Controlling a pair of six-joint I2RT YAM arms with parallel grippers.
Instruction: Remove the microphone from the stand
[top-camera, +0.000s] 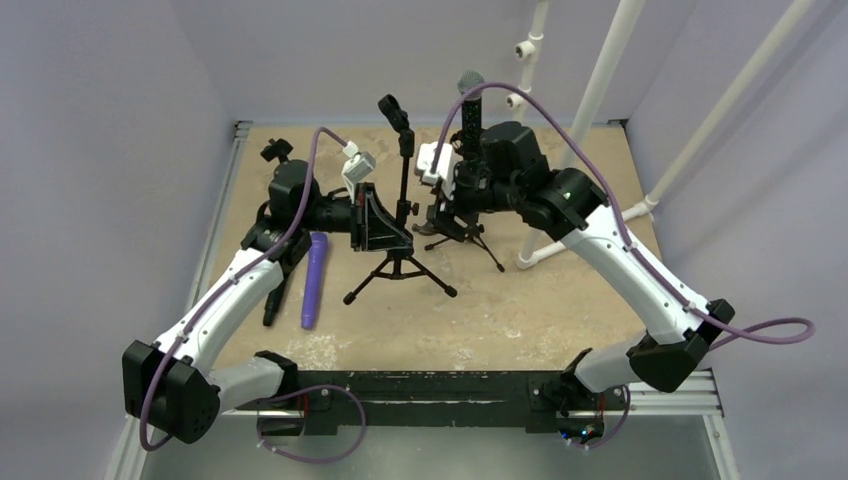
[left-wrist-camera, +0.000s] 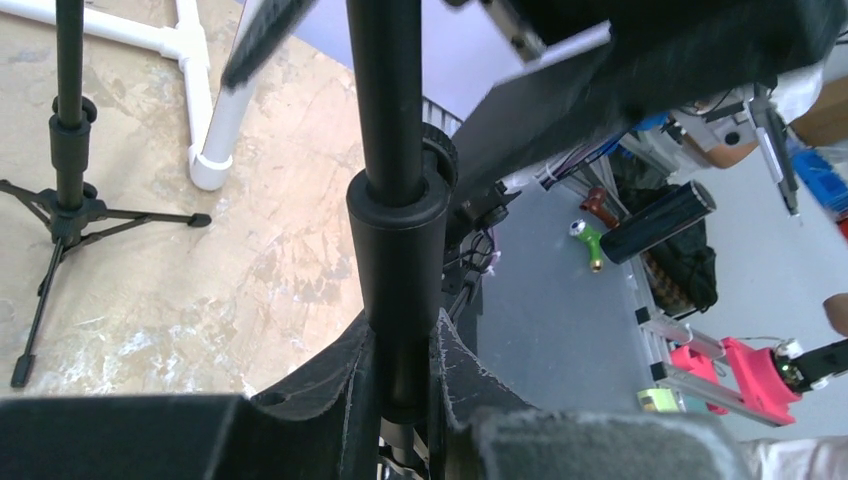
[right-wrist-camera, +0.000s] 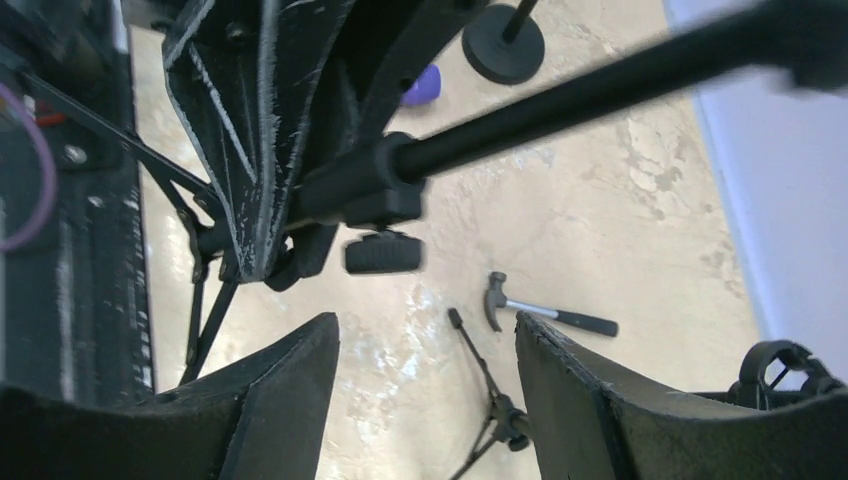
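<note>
Left tool (left-wrist-camera: 400, 370) clenched on the left stand pole (left-wrist-camera: 395, 120); right tool (right-wrist-camera: 425, 400) released, jaws apart; microphone (top-camera: 470, 92) upright farther right.

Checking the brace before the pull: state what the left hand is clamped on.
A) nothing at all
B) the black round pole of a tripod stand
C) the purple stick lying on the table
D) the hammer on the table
B: in the left wrist view the left hand is closed from both sides on the black round pole of the tripod stand, just below its thicker collar.
</note>
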